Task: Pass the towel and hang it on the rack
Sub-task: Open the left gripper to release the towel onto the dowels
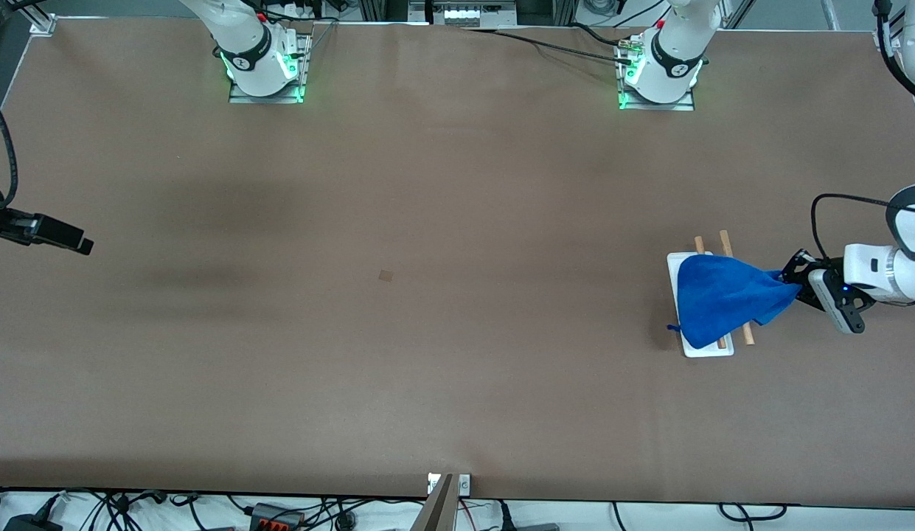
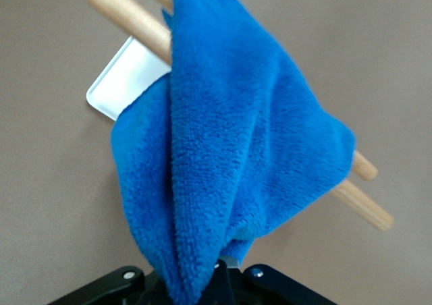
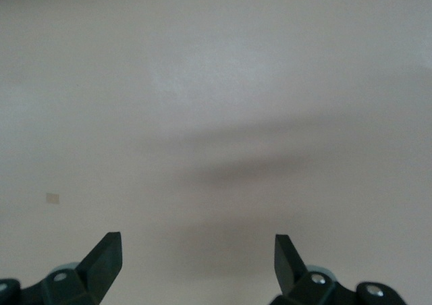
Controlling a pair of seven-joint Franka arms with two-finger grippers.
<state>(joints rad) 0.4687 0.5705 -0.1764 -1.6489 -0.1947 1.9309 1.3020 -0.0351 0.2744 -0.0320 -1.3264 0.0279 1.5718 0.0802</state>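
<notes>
The blue towel [image 1: 722, 295] is draped over the rack's two wooden rods [image 1: 725, 240]. The rack's white base [image 1: 708, 348] stands near the left arm's end of the table. My left gripper [image 1: 790, 282] is beside the rack, shut on one bunched corner of the towel. In the left wrist view the towel [image 2: 229, 150] hangs from my left gripper [image 2: 226, 271] across the rods [image 2: 128, 21], with the base [image 2: 125, 75] partly hidden beneath. My right gripper [image 1: 85, 245] waits at the right arm's end of the table, open and empty [image 3: 197, 251].
A small brown square patch [image 1: 385, 275] lies on the table's middle and also shows in the right wrist view [image 3: 52, 198]. The arm bases [image 1: 265, 66] stand along the table edge farthest from the front camera. Cables lie off the nearest edge.
</notes>
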